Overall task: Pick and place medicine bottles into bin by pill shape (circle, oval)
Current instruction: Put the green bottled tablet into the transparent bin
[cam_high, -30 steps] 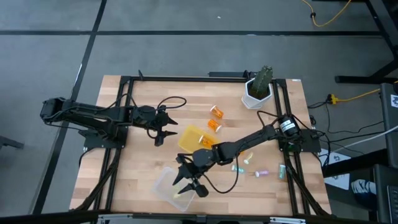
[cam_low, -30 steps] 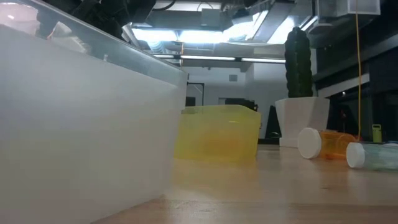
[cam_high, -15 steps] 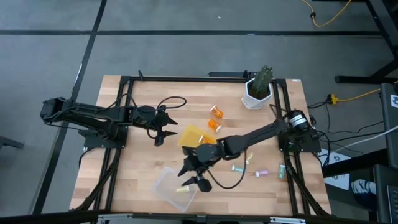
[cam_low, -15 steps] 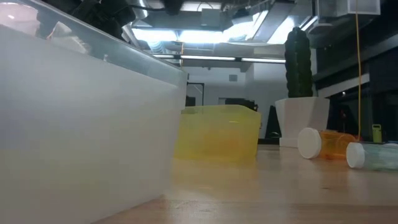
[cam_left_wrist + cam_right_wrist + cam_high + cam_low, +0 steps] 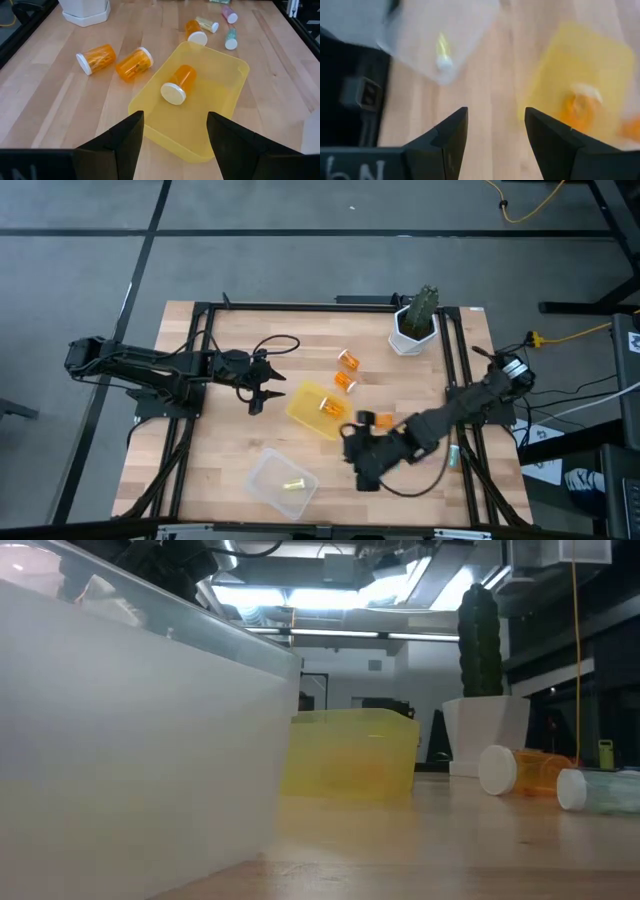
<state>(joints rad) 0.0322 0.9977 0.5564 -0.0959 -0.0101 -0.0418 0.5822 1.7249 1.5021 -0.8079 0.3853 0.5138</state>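
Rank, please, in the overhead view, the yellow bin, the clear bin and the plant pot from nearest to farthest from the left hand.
1. Yellow bin, just right of the left hand.
2. Clear bin, toward the near edge.
3. Plant pot, far right corner.

No legible text, label or number on anything in view, except handwritten letters on the grippers.

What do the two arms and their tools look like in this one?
Both arms are matte black, built of jointed segments, each with a thin black cable looping loose over the table. The left tool and the right tool each end in two dark, flat, tapering fingers. The right arm's base joint has a silver ring.
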